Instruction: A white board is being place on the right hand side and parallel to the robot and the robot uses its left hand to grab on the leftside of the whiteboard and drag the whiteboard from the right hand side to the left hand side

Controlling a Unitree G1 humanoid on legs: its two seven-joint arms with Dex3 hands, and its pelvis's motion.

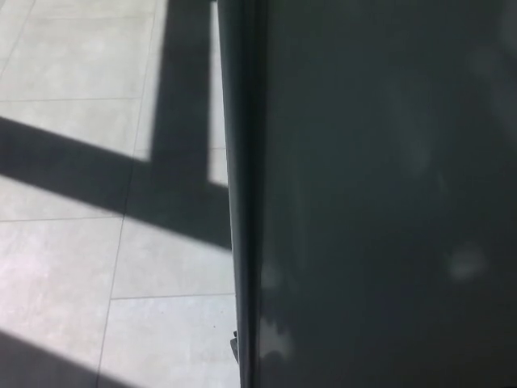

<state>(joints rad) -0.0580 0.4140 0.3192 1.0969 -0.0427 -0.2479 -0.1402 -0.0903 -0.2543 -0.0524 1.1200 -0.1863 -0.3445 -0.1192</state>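
Whiteboard [380,194] filled the right two-thirds of the head view, a big dark grey-green panel very close to the camera, top to bottom of frame. Surface looked dim and blurry, in shade, with a few faint pale smudges or reflections: one low near the left edge, one mid-right, a vague one higher up. Its left edge [242,194] ran almost vertical, leaning slightly, as a darker strip like a frame or rim, from the top of the picture down to the bottom. A small dark nub stuck out from that edge near the bottom; couldn't tell what it was. Neither robot hand showed anywhere, left or right, so no call possible on fingers or grip; nothing visibly touched the board. Beyond and left of the board was floor [65,259], pale square tiles with thin grout lines. Sunlit patches were bright there. Shadow bands [81,166] crossed the tiles: one wide diagonal band from the left side running down toward the board edge, another dark wedge in the bottom-left corner. Farther up, a dark upright band [184,73] sat just beside the board edge, with a narrow lit sliver between them.
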